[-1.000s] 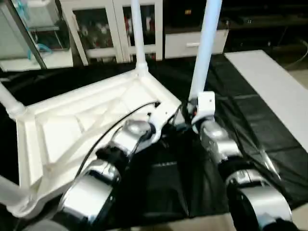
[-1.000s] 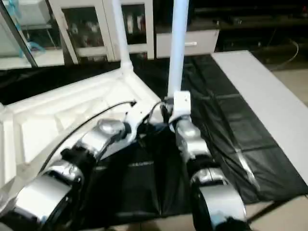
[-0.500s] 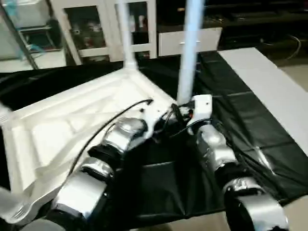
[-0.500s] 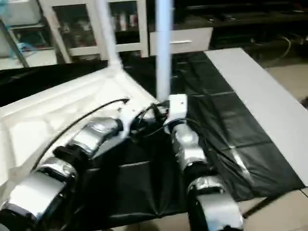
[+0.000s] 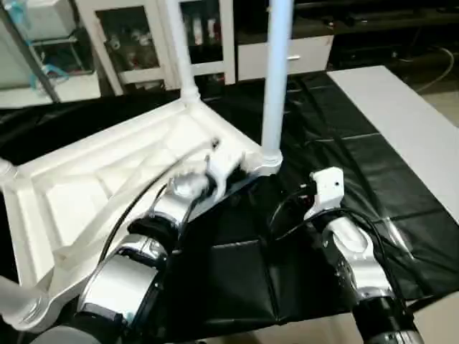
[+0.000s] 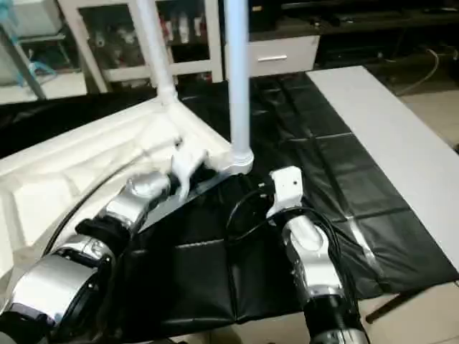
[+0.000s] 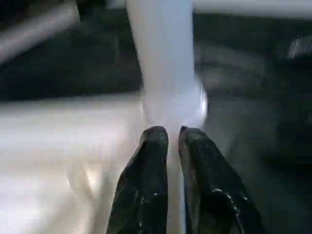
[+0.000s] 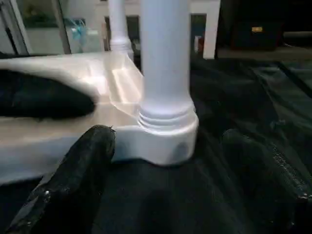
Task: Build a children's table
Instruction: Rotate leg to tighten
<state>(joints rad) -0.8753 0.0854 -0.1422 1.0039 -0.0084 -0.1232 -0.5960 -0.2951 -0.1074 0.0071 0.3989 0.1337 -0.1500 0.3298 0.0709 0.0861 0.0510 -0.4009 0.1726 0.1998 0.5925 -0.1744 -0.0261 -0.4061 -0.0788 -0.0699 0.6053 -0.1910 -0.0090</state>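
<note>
Black-covered counter (image 5: 344, 122) fills most of the head frame; a bare white board (image 5: 401, 115) lies along its right side. White glass-door cabinets (image 5: 136, 36) sit along the top edge, with a white drawer unit (image 5: 287, 57) beside them and dark shelving at upper right.

The white tabletop (image 5: 93, 186) lies upside down on the counter, ribbed underside up, in the left half of the frame. Its long axis runs from lower left up toward centre. Corner sockets show at far left, lower left, top centre and centre.

Near leg (image 5: 275, 79) stands upright in the centre corner socket (image 5: 267, 161), rising straight out of the top edge. Far leg (image 5: 179, 50) stands upright in the top-centre socket. Stubs of two more legs sit at the far-left and lower-left corners, cut off by the frame edge.

Left gripper (image 7: 173, 132) sits over the tabletop rim just beside the near leg's base, fingers nearly pressed together with a thin gap, nothing pinched. Its forearm and black cable cross the tabletop and hide part of the ribbing.

Right gripper (image 8: 165, 139) is off the leg, low over the black cover just beside the socket, fingers (image 8: 83, 170) spread wide and holding nothing. In the head view its white wrist block (image 5: 326, 183) sits right of centre, apart from the leg.
</note>
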